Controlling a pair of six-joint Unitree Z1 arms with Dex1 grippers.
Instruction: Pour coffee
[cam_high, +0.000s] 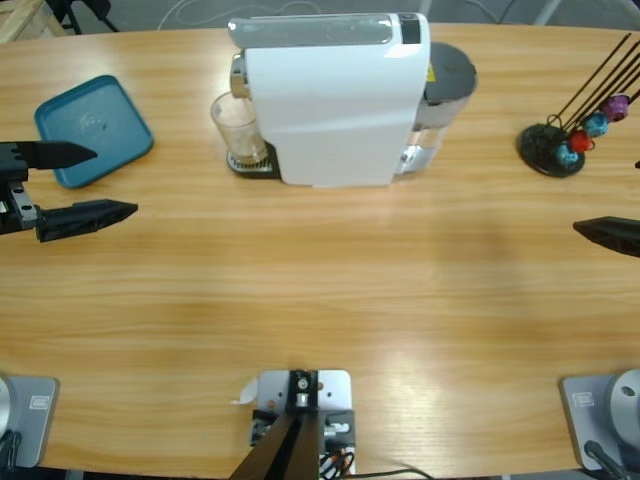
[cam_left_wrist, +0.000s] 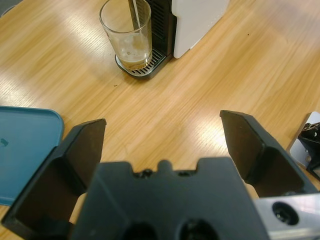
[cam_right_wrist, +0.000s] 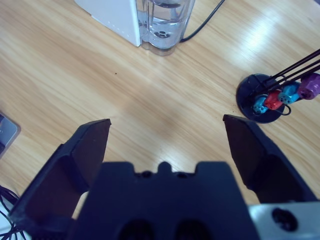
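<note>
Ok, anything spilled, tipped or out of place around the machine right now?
Nothing stands out. The glass stands upright on the machine's drip tray, with a little coffee in it and no spill on the table. Both grippers, left and right, are open and away from it.

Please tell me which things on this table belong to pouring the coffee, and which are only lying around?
Belong to the job:
- coffee, shallow in the glass
- coffee machine, with the glass on its drip tray
- left gripper, open, nearest to the glass

Just lying about:
- blue tray
- capsule stand with coloured capsules
- right gripper, open over bare table
</note>
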